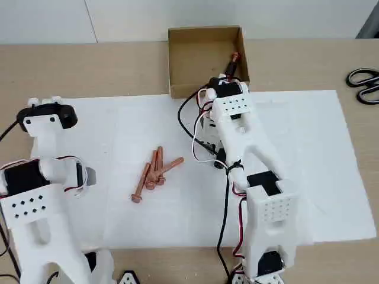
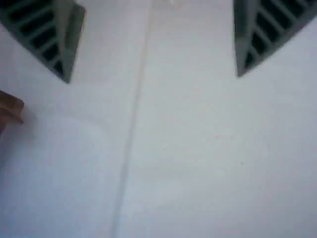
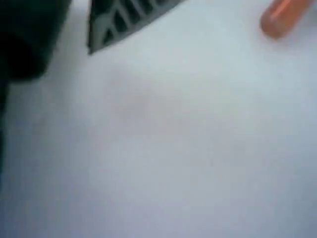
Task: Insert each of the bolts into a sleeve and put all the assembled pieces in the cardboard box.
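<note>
Hard to see much of the right gripper [image 1: 231,72] from where I'm standing. It sits well short of the cardboard box [image 1: 185,90], just right of the loose bolts, tucked under its own arm, and its wrist view is a blur of one dark jaw over white. So I honestly can't tell if it's open or gripping anything. An orange-copper blob [image 3: 280,20] is cut off at that view's edge, too fuzzy to name.

The left gripper [image 2: 153,74] is easier. Its jaws are spread wide over the white sheet [image 1: 308,154] near the left edge of the surface, with nothing between them. A bit of copper [image 2: 10,111] pokes in at the frame edge.

The box sits at the middle of the far edge. One copper piece [image 1: 235,57] leans on its right wall, its lower end hidden by the arm.

The loose bolts [image 1: 155,173] lie bunched mid-surface. The scissors [image 1: 364,83] are at the right edge, cut off.
</note>
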Controlling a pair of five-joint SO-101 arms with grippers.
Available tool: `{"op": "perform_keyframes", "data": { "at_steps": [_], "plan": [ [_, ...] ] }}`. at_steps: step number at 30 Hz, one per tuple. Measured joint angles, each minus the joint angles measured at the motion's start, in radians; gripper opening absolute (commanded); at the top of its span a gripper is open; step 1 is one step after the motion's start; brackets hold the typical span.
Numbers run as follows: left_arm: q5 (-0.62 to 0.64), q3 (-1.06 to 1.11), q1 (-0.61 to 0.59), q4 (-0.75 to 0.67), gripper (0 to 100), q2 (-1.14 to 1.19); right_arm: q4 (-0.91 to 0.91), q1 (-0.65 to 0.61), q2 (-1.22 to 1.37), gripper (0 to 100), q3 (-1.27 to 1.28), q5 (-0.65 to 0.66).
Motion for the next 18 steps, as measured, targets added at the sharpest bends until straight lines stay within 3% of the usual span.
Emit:
{"op": "perform_keyframes", "data": {
  "at_steps": [4, 18],
  "plan": [
    [-0.002, 0.0, 0.0, 0.0, 21, 0.0, -0.041, 0.006, 0.025, 4.8, 0.002, -0.002],
    [-0.002, 0.0, 0.0, 0.0, 21, 0.0, -0.055, 0.008, 0.071, 4.5, -0.003, -0.002]
  ]
}}
